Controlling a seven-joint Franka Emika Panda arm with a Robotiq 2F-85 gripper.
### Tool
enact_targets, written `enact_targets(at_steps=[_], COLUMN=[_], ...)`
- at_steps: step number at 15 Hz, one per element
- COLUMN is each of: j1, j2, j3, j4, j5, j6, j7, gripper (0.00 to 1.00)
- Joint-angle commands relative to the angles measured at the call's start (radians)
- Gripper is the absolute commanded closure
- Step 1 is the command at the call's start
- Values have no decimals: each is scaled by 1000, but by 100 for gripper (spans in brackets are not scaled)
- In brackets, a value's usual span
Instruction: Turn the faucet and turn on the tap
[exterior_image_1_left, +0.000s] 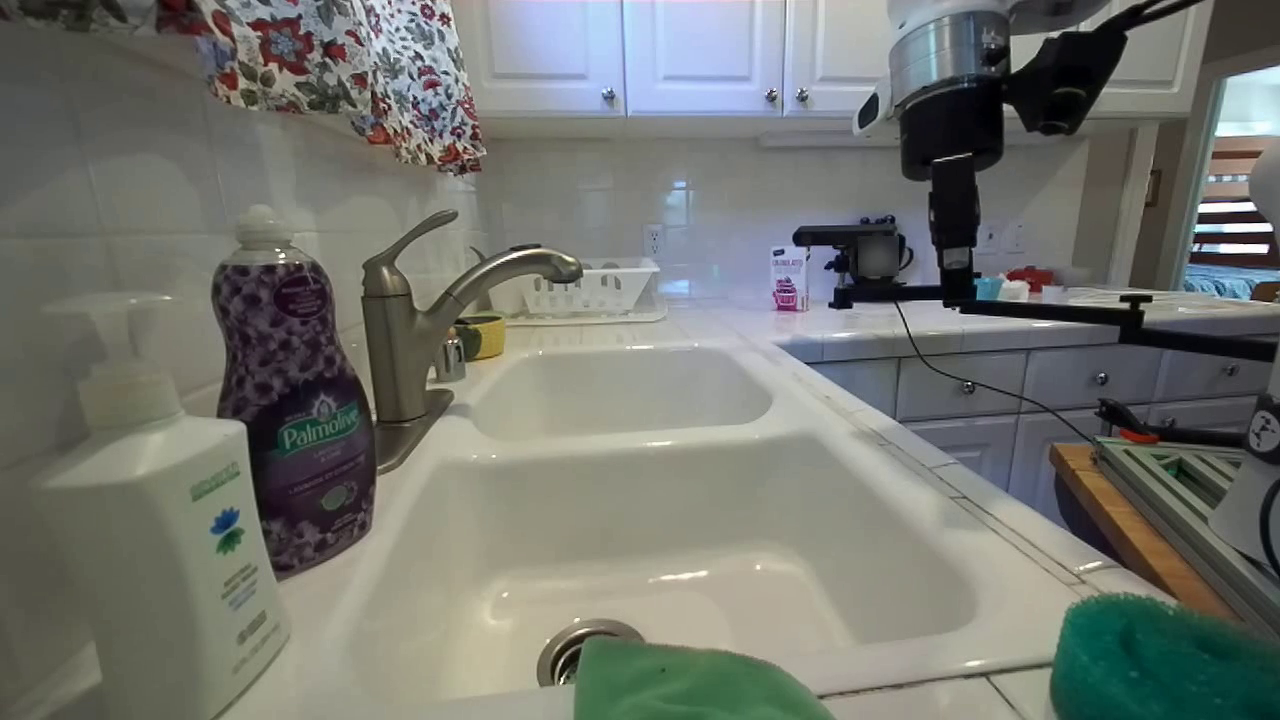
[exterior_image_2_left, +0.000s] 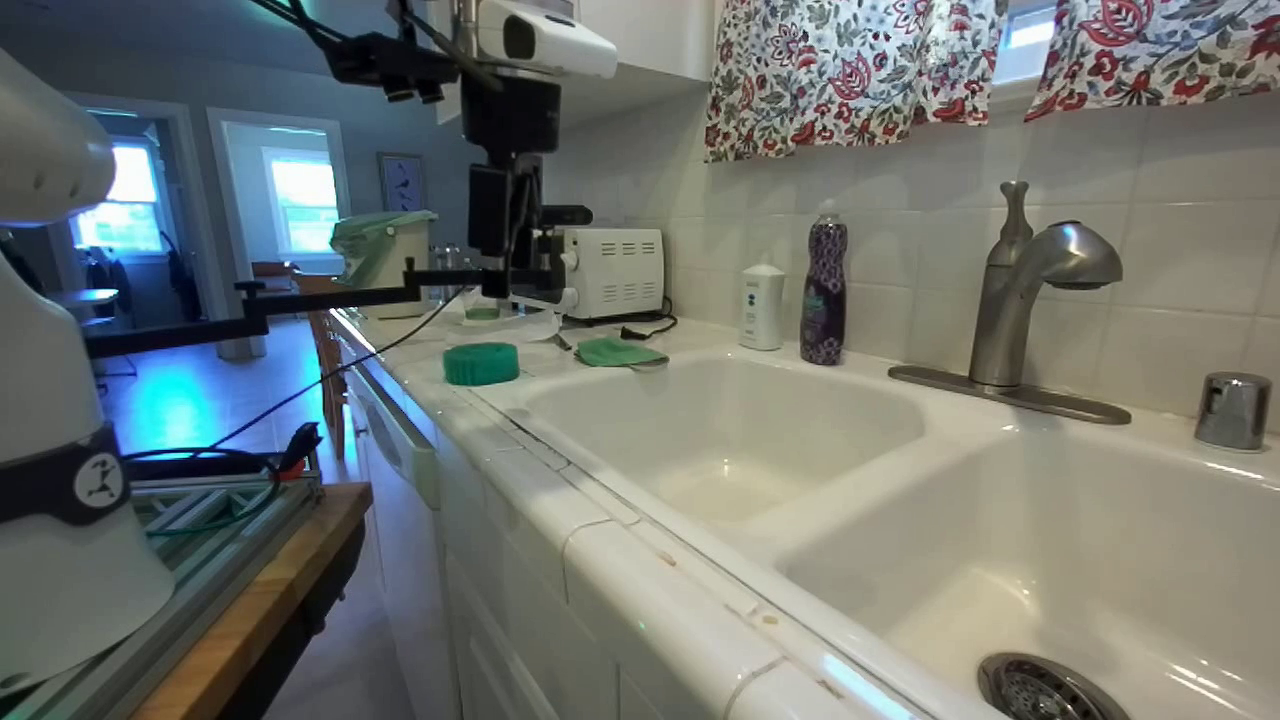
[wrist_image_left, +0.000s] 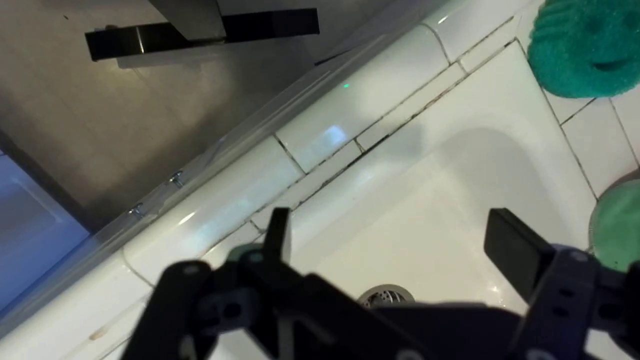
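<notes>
Gripper (wrist_image_left: 390, 235): black, two-fingered, hung pointing down from the arm (exterior_image_1_left: 950, 60); fingers (wrist_image_left: 517, 250) stood spread wide, a white basin (wrist_image_left: 435, 215) visible through the gap; well apart from the faucet (exterior_image_1_left: 395, 345) in both exterior views.

Sink (exterior_image_2_left: 860, 490): white, two-basin, lay beyond the fingers in the wrist view; round metal drain (wrist_image_left: 386, 296) was partly hidden behind gripper parts.

Scrub sponge (wrist_image_left: 585, 50): teal, a face cut into it, sat on the tiled counter (wrist_image_left: 595, 140) just beside the sink's corner.

Green cloth (exterior_image_1_left: 690, 685): lay near the scrub sponge, at the same end of the sink.

Faucet: brushed silver-grey, thick-bodied, stood upright on a long metal base plate (exterior_image_2_left: 1065, 402) along the sink's back ledge (exterior_image_2_left: 940, 408).
Spout (exterior_image_2_left: 1085, 255): arched, reached out from the body toward the sink.
Lever (exterior_image_1_left: 425, 232): slim, topped the body; in an exterior view it slanted upward toward the spout's side.

Chrome cap (exterior_image_2_left: 1233, 410): cylindrical, stood on the back ledge near the base plate.

Soap bottle (exterior_image_1_left: 300, 420): purple, labelled Palmolive, stood upright between the faucet and a white pump dispenser (exterior_image_1_left: 165, 560).

Dish rack (exterior_image_1_left: 600, 288): white, slotted, stood on the counter past the sink, near the tiled wall (exterior_image_1_left: 600, 200).

Carton (exterior_image_1_left: 789, 278): pink and white, stood upright farther along that counter.

Curtain (exterior_image_2_left: 850, 75): floral, hung above the back ledge in both exterior views.
</notes>
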Motion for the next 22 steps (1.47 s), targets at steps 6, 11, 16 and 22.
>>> enact_targets(at_steps=[6,11,16,22], j1=[-21,-40,-46,-69], j2=[88,168,262,386], j3=[-10,-30,-37,-43], j4=[73,168,281,418], j5=[10,10,4,-31], j6=[124,223,339,460], j7=[15,12,13,30], gripper=[39,78,100,100])
